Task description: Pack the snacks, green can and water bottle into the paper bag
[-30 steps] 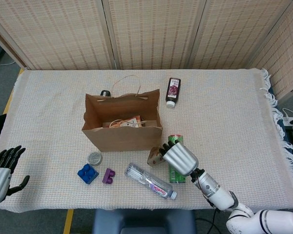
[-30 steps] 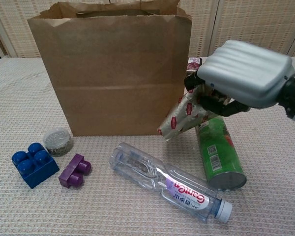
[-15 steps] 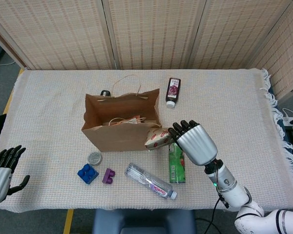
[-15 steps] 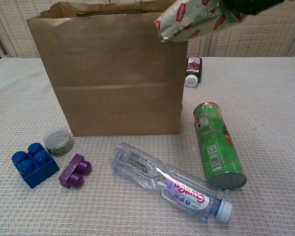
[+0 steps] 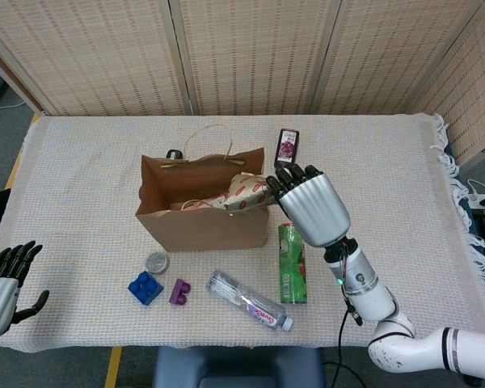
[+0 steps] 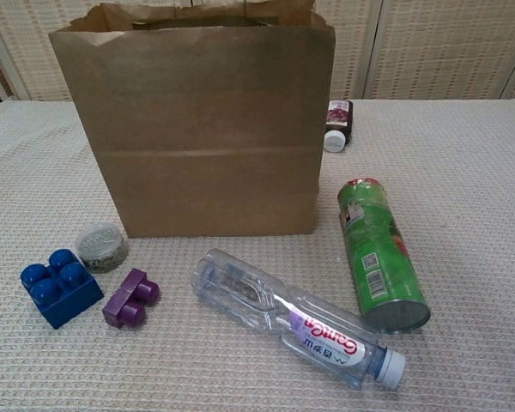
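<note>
My left hand [image 5: 2, 287] hangs released off the table's [image 5: 388, 170] woven cloth. Bag [image 5: 198, 218] stands centre; bottle [image 5: 249, 300] and can [image 5: 292, 263] lie before it. My right hand [image 5: 307, 202] grasps a snack [image 5: 244, 191] over the bag mouth. Woven screens [image 5: 250, 52] stand behind.

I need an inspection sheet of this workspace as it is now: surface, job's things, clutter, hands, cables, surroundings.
Surface: table under a woven cloth.
Job's things: bag upright, snacks inside; snack pack over its opening; can and bottle lying in front.
Clutter: blue block, purple block, tin, dark bottle.
Hands: right hand holds the snack pack; left hand holds nothing, fingers apart.
Cables: cable beyond the table's right edge.
Surroundings: woven screens behind.
</note>
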Robot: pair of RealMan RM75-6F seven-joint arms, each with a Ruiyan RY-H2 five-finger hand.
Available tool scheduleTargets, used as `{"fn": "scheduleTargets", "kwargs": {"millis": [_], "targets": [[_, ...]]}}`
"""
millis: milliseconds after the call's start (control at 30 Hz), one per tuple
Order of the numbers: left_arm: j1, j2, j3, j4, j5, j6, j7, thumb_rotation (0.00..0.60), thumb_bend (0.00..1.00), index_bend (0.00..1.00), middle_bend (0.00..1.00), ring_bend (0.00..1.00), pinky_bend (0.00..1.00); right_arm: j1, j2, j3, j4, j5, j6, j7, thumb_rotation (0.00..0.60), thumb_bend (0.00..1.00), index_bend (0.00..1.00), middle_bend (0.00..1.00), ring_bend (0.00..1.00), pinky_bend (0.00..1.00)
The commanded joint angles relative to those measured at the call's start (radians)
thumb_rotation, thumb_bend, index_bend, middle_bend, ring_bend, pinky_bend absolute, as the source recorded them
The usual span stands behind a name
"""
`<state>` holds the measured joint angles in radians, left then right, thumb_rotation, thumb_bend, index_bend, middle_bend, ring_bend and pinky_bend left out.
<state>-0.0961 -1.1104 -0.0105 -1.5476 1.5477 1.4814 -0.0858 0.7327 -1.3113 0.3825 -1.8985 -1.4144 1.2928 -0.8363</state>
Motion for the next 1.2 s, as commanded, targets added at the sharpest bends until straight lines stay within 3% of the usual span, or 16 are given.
{"fn": "scheduleTargets", "kwargs": {"millis": [33, 367, 433, 467, 533, 600, 700, 1000, 1200], "targets": [[0.000, 0.001, 0.000, 0.000, 0.000, 0.000, -0.003, 0.600, 0.35, 0.06, 0.00, 0.00, 0.00, 0.060, -0.061, 0.031, 0.047, 0.075, -0.038, -0.067, 0.600, 0.45, 0.72, 0.57, 0.55, 0.77], [-0.002, 0.003, 0.000, 0.003, 0.000, -0.004, -0.020, 0.600, 0.35, 0.06, 0.00, 0.00, 0.00, 0.205, -0.242, 0.055, 0.185, 0.205, -0.061, -0.207, 0.600, 0.45, 0.66, 0.57, 0.54, 0.77], [-0.002, 0.004, 0.001, 0.005, 0.001, -0.004, -0.026, 0.600, 0.35, 0.06, 0.00, 0.00, 0.00, 0.216, -0.265, 0.051, 0.194, 0.237, -0.050, -0.247, 0.600, 0.45, 0.56, 0.56, 0.48, 0.75], [-0.002, 0.005, 0.001, 0.006, 0.002, -0.004, -0.028, 0.600, 0.35, 0.06, 0.00, 0.00, 0.00, 0.222, -0.278, 0.048, 0.195, 0.269, -0.043, -0.283, 0.600, 0.44, 0.47, 0.53, 0.42, 0.70], [-0.002, 0.005, 0.002, 0.007, 0.004, -0.003, -0.031, 0.600, 0.35, 0.06, 0.00, 0.00, 0.00, 0.228, -0.288, 0.046, 0.183, 0.329, -0.037, -0.341, 0.600, 0.36, 0.22, 0.38, 0.25, 0.57], [-0.002, 0.005, 0.002, 0.008, 0.005, -0.003, -0.033, 0.600, 0.35, 0.06, 0.00, 0.00, 0.00, 0.236, -0.293, 0.050, 0.166, 0.381, -0.019, -0.392, 0.600, 0.20, 0.02, 0.15, 0.05, 0.44], [-0.003, 0.005, 0.003, 0.008, 0.005, -0.003, -0.035, 0.600, 0.35, 0.06, 0.00, 0.00, 0.00, 0.243, -0.293, 0.050, 0.159, 0.388, 0.005, -0.398, 0.600, 0.11, 0.00, 0.04, 0.00, 0.37], [-0.002, 0.004, 0.002, 0.007, 0.003, -0.002, -0.027, 0.600, 0.35, 0.06, 0.00, 0.00, 0.00, 0.227, -0.232, 0.050, 0.088, 0.362, 0.059, -0.345, 0.600, 0.07, 0.00, 0.03, 0.00, 0.35], [0.000, 0.003, 0.002, 0.008, 0.001, 0.000, -0.023, 0.600, 0.35, 0.06, 0.00, 0.00, 0.00, 0.132, -0.063, -0.032, -0.035, 0.255, 0.062, -0.248, 0.600, 0.07, 0.00, 0.03, 0.00, 0.35]]}}
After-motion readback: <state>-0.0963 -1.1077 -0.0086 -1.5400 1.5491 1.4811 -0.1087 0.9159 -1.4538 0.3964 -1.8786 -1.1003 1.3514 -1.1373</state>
